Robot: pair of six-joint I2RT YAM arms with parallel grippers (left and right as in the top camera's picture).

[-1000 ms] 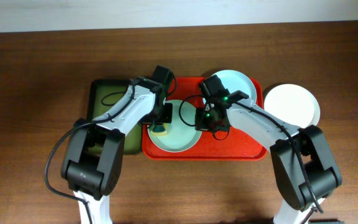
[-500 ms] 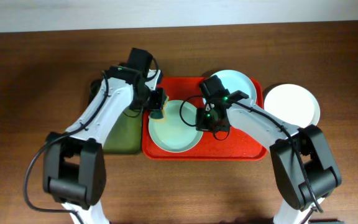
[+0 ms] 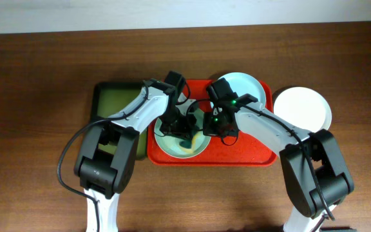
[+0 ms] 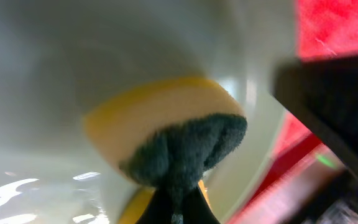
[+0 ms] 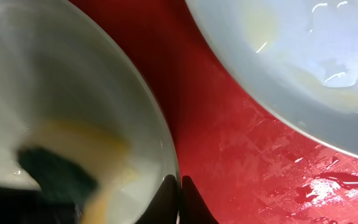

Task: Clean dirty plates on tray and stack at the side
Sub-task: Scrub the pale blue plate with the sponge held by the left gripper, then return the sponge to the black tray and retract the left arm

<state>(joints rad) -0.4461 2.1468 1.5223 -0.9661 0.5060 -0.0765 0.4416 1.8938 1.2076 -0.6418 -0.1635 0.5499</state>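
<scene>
On the red tray lies a pale mint-green plate. My left gripper is shut on a yellow sponge with a dark green scouring side, which presses on that plate's inside. My right gripper is shut on the same plate's right rim; in the overhead view this gripper is at the plate's right edge. A second mint-green plate with a yellow smear lies at the tray's far right. A white plate rests on the table to the right of the tray.
A dark green tray lies against the red tray's left side. Wet streaks show on the red tray floor. Bare wooden table surrounds both trays.
My left gripper swung with the sponge out to the near mint plate's left rim and has come back right and nearer, onto the plate. The right arm has stayed put.
</scene>
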